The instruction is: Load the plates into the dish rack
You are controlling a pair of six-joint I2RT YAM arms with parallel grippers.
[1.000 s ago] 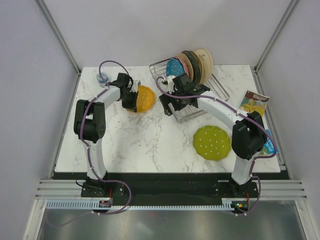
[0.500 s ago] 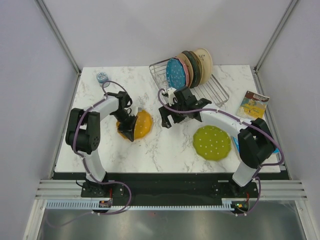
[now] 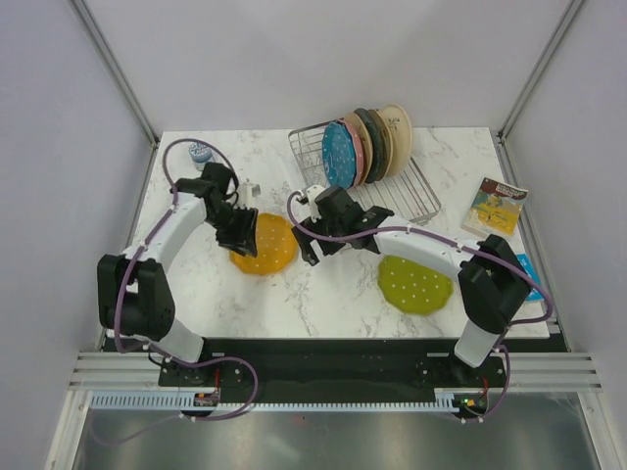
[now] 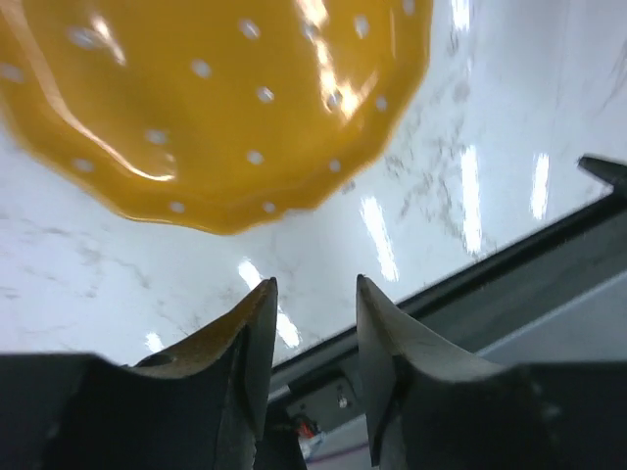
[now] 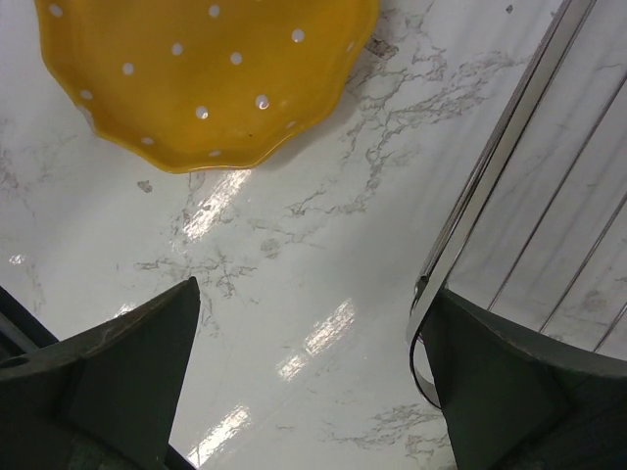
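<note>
The orange plate point(image 3: 266, 245) lies flat on the marble table, left of centre; it also shows in the left wrist view point(image 4: 216, 98) and the right wrist view point(image 5: 206, 78). My left gripper point(image 3: 238, 235) point(image 4: 313, 284) is at its left rim, open and empty, apart from the plate. My right gripper point(image 3: 306, 245) point(image 5: 313, 289) is wide open and empty just right of the plate, its right finger by the dish rack's corner bar point(image 5: 490, 166). The dish rack point(image 3: 423, 191) stands at the back with the blue plate point(image 3: 340, 155) and pink plate point(image 3: 357, 149) upright in it. The lime green plate point(image 3: 416, 279) lies flat at the front right.
Plain beige, dark green and cream plates point(image 3: 384, 135) stand behind the dotted ones in the rack. A colourful book point(image 3: 498, 203) lies at the right edge. A small round blue object point(image 3: 200, 152) sits at the back left.
My left gripper brought the orange plate from the back left toward the front, laid it flat and let go. My right arm swung left and toward the front, still at the rack's corner, and the rack shifted left with it.
</note>
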